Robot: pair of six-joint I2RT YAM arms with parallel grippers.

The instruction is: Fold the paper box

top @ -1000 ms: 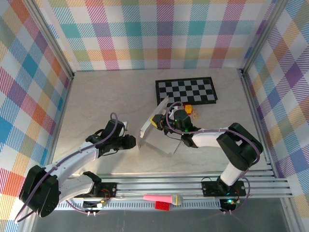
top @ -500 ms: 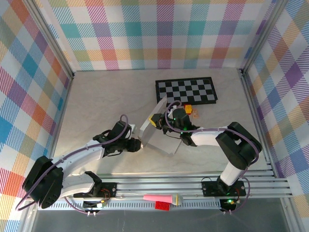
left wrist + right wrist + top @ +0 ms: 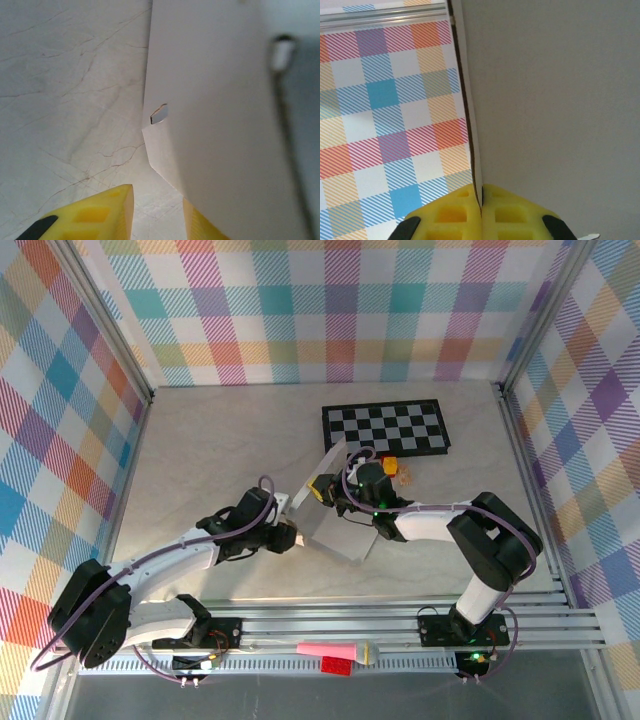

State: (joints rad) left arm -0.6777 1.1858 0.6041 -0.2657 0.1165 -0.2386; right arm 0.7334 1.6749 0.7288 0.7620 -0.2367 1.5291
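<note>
Right gripper (image 3: 481, 194) is clamped on the paper box (image 3: 338, 525). In the right wrist view its two yellow fingers (image 3: 445, 215) meet face to face with a thin edge of the card pinched in the seam. A pale grey panel runs up the right side of that view, with the plaid wall (image 3: 385, 100) behind on the left. Left gripper (image 3: 157, 196) is partly open and grips nothing: bare desk (image 3: 65, 90) shows through the gap between its yellow fingers (image 3: 100, 212). The box's slanted lower edge crosses over the right-hand finger; cannot tell whether it touches or sits just above. The panel has a small cut slot (image 3: 159, 114) close to its left edge. In the top view the paper box sits mid-desk, slightly right of centre, between the two grippers and just in front of the checkerboard mat (image 3: 385, 427). One panel lies low on the desk and another stands tilted up toward the mat. The right gripper is on the raised panel's left edge, and the left gripper is at the box's near-left corner. The card is plain white to pale grey on every visible face. A small orange item (image 3: 390, 466) lies just beside the right wrist, between box and mat. A pink object (image 3: 335, 650) rests on the rail at the near edge.
</note>
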